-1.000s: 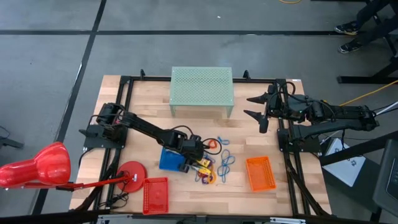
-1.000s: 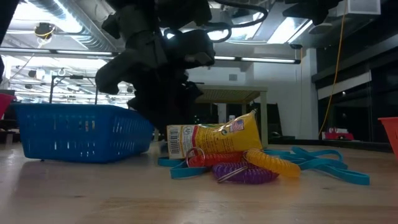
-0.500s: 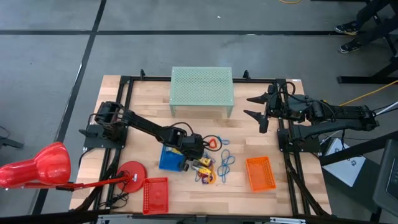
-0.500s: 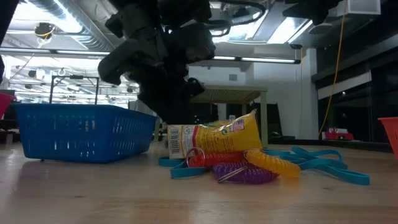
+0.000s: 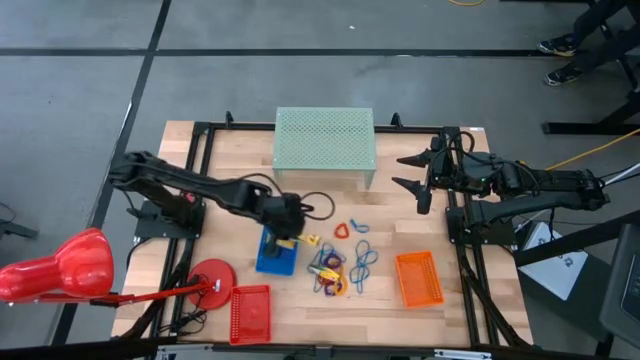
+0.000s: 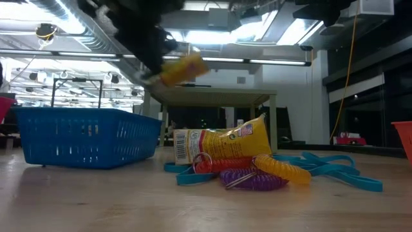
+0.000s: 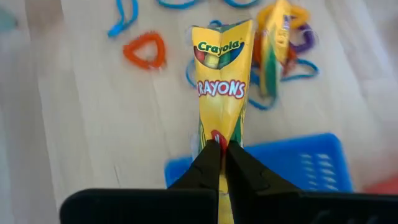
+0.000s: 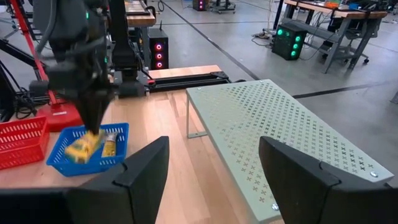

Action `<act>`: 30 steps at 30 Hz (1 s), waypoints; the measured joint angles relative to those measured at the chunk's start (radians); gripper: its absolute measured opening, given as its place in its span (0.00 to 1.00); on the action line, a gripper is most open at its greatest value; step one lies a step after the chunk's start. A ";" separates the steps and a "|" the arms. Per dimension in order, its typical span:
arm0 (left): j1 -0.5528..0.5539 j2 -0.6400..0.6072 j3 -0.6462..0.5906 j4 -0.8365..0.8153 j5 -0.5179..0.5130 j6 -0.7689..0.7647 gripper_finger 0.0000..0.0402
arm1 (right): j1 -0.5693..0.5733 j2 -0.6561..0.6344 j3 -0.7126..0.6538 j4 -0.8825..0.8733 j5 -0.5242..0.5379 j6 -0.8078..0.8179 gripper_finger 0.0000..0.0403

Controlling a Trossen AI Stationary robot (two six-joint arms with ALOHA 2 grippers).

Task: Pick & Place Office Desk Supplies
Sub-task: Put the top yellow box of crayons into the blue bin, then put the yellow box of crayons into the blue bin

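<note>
Lifted since before: left gripper [image 7: 217, 149] fingers clamped on crayon box [image 7: 224, 93] above blue tray [image 5: 275, 255]; wood tabletop [image 5: 220, 160], grey floor; right gripper [image 5: 415, 172] fingers apart.

Left arm [image 5: 190, 188]: dark, jointed links at centre left of the overhead frame, a black cable looping beside its wrist.
Right arm [image 5: 530, 185]: matching dark links at upper right.
Left fingers [image 7: 208, 168]: black, tapering to narrow tips.
Right fingers [image 8: 140, 171]: broad, black, flat-faced wedges.

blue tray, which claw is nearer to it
Left. The left claw hangs right above the blue tray, shut on a crayon box. The right claw waits beside the green shelf.
</note>
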 joint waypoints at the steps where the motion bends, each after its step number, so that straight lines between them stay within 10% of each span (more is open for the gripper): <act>1: -0.005 -0.027 -0.015 -0.012 0.001 -0.023 0.02 | 0.000 0.000 0.000 0.000 0.000 0.000 0.62; 13: -0.091 -0.148 -0.316 0.038 -0.043 -0.301 0.02 | 0.000 0.000 0.000 0.001 0.000 -0.008 0.62; 30: -0.090 -0.148 -0.324 0.040 -0.054 -0.301 0.26 | 0.000 0.000 0.000 0.001 0.000 -0.008 0.62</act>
